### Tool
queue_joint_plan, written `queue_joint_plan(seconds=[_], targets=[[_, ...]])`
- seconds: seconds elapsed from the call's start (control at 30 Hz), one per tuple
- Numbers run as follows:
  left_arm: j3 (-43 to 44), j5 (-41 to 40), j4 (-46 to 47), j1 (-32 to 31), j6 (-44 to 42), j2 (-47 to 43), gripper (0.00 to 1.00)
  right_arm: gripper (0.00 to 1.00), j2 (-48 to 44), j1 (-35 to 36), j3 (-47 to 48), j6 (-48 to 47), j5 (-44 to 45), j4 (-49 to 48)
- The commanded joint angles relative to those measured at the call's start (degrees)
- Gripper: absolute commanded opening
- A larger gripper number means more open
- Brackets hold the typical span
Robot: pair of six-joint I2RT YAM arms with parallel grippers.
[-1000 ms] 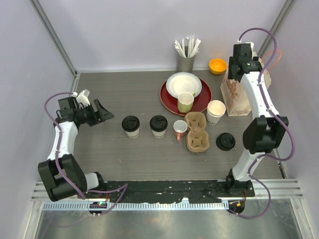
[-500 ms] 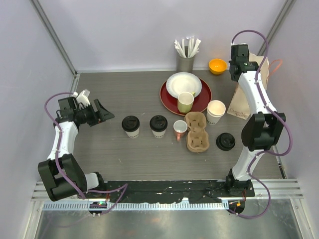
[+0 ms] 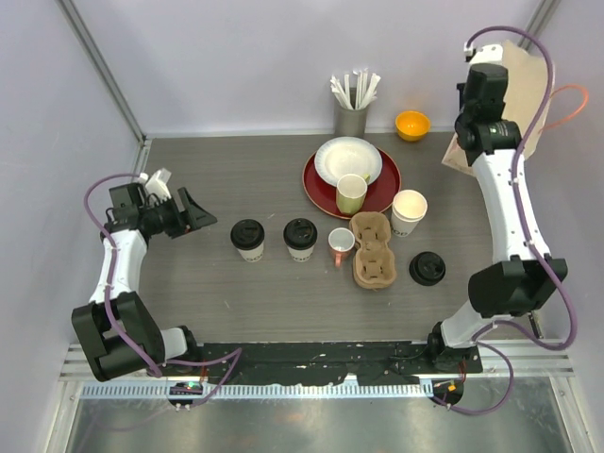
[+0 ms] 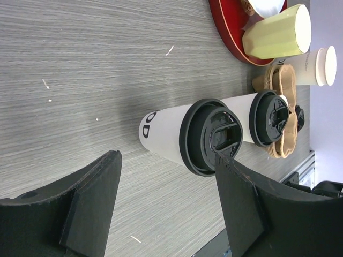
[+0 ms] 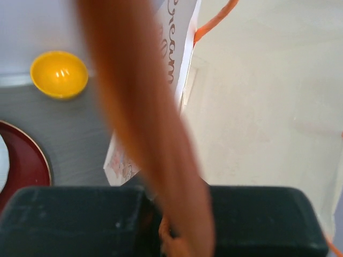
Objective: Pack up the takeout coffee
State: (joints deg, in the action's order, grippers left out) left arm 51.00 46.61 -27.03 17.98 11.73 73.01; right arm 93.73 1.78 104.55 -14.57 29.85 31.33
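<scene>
Two cream paper coffee cups with black lids (image 3: 247, 240) (image 3: 300, 239) stand side by side mid-table. My left gripper (image 3: 196, 209) hovers open to their left, pointing at them. Its wrist view shows the nearer cup (image 4: 166, 134) just beyond the open gripper (image 4: 166, 160), the second cup (image 4: 272, 118) behind it. My right gripper (image 3: 483, 71) is raised at the far right corner. It is shut (image 5: 161, 225) on the orange handle (image 5: 144, 134) of the cream paper bag (image 3: 528, 85) (image 5: 257, 107), which hangs lifted and tilted.
A cardboard cup carrier (image 3: 371, 250) lies right of a pink-handled mug (image 3: 341, 245). Around it are a loose black lid (image 3: 427, 268), stacked white cups (image 3: 409, 210), a green mug (image 3: 351, 192) on a red plate (image 3: 316, 193), an orange bowl (image 3: 412, 124) and a stirrer holder (image 3: 351, 113).
My right gripper went from open to shut on the bag's orange handle and rose toward the far right corner, lifting the bag off the table. The left arm stayed put.
</scene>
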Motion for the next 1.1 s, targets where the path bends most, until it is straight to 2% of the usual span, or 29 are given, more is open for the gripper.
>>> queue_joint_plan(seconds=[0.0,0.03,0.13,0.17,0.23,0.27,0.5,0.6,0.83,0.97,1.07], targets=[[3.31,1.91,-0.31,0.39,-1.36,-1.47,0.74,0.01,-7.5,3.22,2.67,-4.49,-0.13,-9.0],[3.57,1.82,-0.31,0.48,-1.44,-1.47,0.74,0.01,-8.21,4.62,3.63,-5.29,-0.66,-9.36],[5.24,1.9,-1.19,0.74,-1.44,-1.21,0.74,0.01,-10.67,15.67,4.86,-11.08,-1.98,-9.71],[5.51,1.73,-1.45,0.92,-1.44,-1.03,0.74,0.01,-11.2,22.76,5.13,-12.92,-2.25,-9.62],[5.95,1.64,-1.98,1.79,-1.53,-1.03,0.74,0.01,-12.08,30.61,6.18,-16.61,-3.47,-7.97],[6.04,1.64,-1.98,2.15,-1.53,-0.94,0.74,0.01,-12.26,37.78,6.71,-17.33,-4.35,-6.91],[5.78,1.99,-2.68,6.36,-1.71,-1.21,0.74,0.01,-12.35,59.26,8.91,-20.5,-12.09,-1.72],[5.69,2.08,-2.59,7.5,-1.79,-1.03,0.74,0.01,-12.43,64.55,10.32,-20.33,-17.17,2.84],[5.95,2.08,-2.42,10.76,-1.88,-0.5,0.74,0.01,-15.33,69.4,7.07,-18.22,-24.21,10.23],[6.13,1.99,-2.33,12.43,-1.97,-0.06,0.74,0.01,-16.21,72.39,5.05,-16.64,-31.75,14.71],[6.13,1.82,-2.24,12.87,-2.15,0.29,0.74,0.01,-15.95,76.77,4.26,-15.58,-30.65,17.53]])
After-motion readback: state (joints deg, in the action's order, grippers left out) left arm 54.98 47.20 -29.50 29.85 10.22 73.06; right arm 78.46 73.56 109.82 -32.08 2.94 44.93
